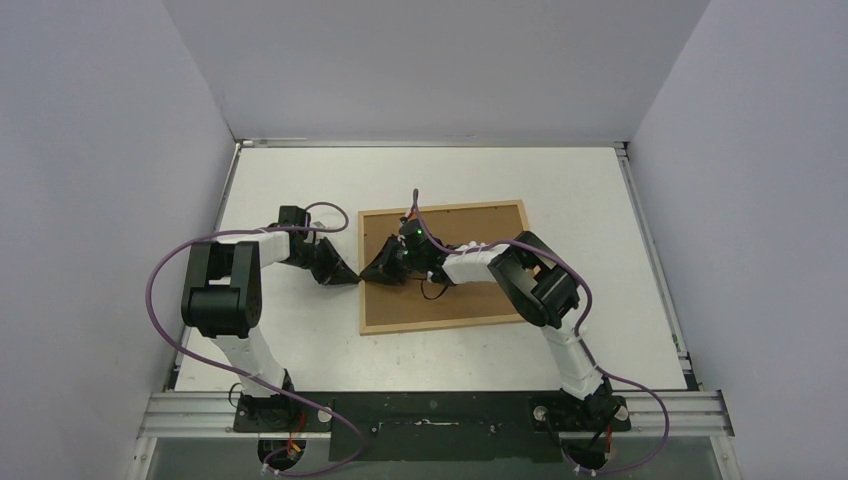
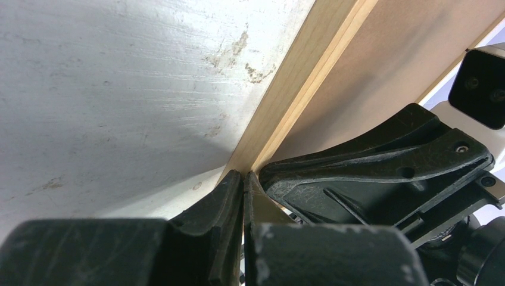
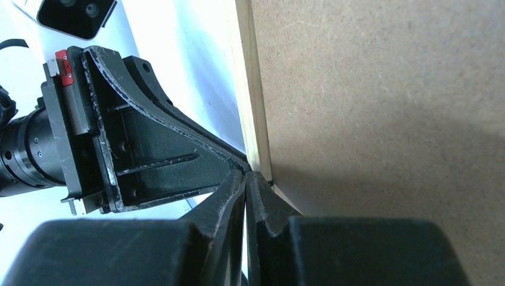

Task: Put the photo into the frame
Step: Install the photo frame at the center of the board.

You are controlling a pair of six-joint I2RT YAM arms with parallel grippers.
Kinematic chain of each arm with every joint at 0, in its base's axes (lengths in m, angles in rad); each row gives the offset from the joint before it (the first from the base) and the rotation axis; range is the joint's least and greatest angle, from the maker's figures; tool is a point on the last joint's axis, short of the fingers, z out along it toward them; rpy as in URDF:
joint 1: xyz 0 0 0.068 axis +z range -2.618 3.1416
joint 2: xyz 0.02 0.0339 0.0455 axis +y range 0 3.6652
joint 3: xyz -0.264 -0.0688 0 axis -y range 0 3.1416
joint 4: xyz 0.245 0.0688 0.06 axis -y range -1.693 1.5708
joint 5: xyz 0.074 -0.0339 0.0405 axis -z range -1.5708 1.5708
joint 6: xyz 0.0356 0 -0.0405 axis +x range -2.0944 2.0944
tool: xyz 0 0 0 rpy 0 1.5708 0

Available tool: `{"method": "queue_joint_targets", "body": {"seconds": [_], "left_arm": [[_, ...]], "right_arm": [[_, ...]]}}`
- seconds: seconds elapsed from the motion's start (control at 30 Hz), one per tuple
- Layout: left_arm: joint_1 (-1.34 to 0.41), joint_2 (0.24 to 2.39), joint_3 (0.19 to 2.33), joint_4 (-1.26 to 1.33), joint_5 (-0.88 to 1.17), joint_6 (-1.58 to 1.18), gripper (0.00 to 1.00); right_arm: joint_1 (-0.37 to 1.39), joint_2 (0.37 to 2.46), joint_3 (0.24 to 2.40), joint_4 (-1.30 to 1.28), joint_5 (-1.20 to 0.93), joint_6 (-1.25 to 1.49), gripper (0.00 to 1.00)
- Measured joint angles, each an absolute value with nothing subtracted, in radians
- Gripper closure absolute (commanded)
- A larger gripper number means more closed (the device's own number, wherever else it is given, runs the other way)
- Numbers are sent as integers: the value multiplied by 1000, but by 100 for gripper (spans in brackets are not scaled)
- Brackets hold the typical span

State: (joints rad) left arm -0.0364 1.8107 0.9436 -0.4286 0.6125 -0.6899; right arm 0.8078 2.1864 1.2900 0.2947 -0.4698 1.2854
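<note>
Your left claw is pinched fully together with nothing visible between its fingers. Its tip sits low on the bench, pressed against the outer side of the frame, about midway along the edge nearest the left arm. Your right claw is closed just as tightly and also holds nothing you can see. It reaches in over the frame from the opposite side, its tip down at that same light-wood edge, where the wood meets the brown backing board. The two tips face each other nose to nose across that edge; whether they actually touch cannot be made out. The frame lies flat on the bench, back side up and slightly skewed, with the right arm stretched across its board.
</note>
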Motion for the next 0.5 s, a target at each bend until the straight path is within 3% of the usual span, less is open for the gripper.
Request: {"method": "queue_joint_targets", "body": {"seconds": [0.5], "left_arm": [[-36,1814,950,-437,612,-685,99]], "right_arm": [[808,2181,1284,291,-472,1269,97]]}}
